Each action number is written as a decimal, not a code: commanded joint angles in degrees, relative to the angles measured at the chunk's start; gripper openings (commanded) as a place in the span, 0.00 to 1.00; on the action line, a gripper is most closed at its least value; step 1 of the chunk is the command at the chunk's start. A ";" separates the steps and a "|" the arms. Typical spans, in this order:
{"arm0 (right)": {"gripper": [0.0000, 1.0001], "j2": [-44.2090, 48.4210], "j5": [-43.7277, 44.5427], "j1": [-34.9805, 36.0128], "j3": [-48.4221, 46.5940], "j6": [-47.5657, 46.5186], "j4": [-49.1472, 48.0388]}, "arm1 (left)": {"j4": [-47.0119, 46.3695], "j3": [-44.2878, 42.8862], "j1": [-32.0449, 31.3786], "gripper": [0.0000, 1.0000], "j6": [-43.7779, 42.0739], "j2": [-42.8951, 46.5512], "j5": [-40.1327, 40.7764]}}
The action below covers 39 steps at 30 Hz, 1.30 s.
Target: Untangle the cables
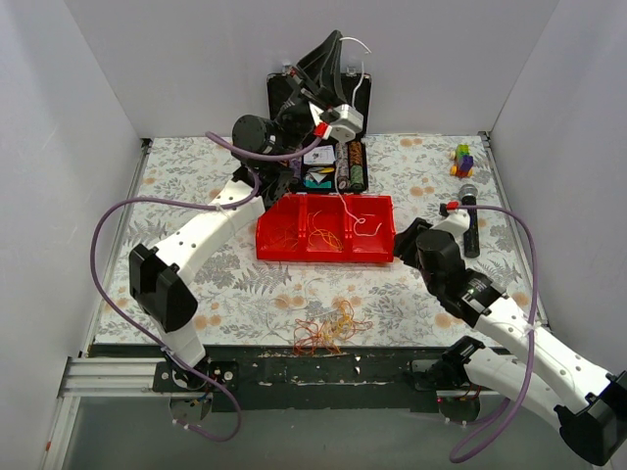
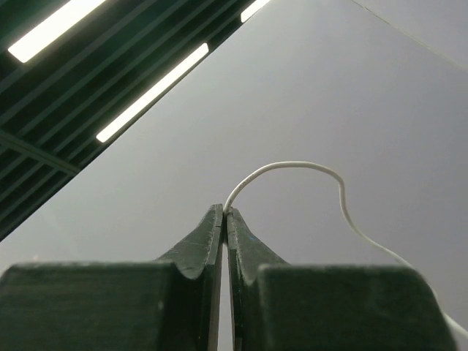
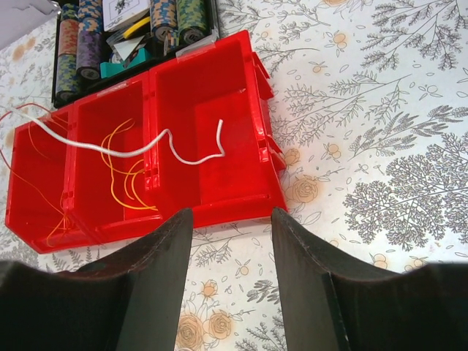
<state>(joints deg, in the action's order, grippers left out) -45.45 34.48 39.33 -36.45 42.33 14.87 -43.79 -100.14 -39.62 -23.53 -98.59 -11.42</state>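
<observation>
A tangle of thin orange, yellow and reddish cables (image 1: 328,333) lies on the flowered tablecloth near the front edge. A red three-compartment bin (image 1: 377,257) sits mid-table; loose orange and yellow wires (image 3: 121,175) lie in its left and middle compartments, and a white wire (image 3: 186,157) trails into the right one. My left gripper (image 1: 337,39) is raised high at the back, pointing up. In the left wrist view the left gripper (image 2: 225,212) is shut on a white wire (image 2: 292,164) that arcs away to the right. My right gripper (image 3: 232,219) is open and empty, just beside the bin's right end.
An open black case (image 1: 279,98) with batteries and chip stacks stands behind the bin. Small coloured blocks (image 1: 461,159) sit at the back right. A black microphone lies behind the right arm. White walls enclose three sides.
</observation>
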 commanded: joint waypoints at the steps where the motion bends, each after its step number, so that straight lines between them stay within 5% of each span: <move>1: 0.55 1.33 0.76 -0.31 1.20 0.92 -2.13 | -0.16 -1.02 -0.20 0.00 1.20 1.12 0.52; 12: 0.55 2.38 1.11 -0.40 1.64 1.44 -2.13 | -1.03 4.24 -1.69 0.00 3.48 -0.38 -1.59; 29: 0.55 6.95 3.93 -0.66 1.03 1.09 0.86 | 5.46 16.73 -3.80 0.00 27.82 1.56 0.69; 39: 0.55 6.87 4.02 -0.84 0.32 0.48 1.12 | 4.24 23.84 -3.89 0.00 27.75 1.12 0.08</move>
<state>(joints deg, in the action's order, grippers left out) -38.59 36.91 38.89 -34.79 43.24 16.62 -39.05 -78.32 -43.35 3.03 -99.11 -11.51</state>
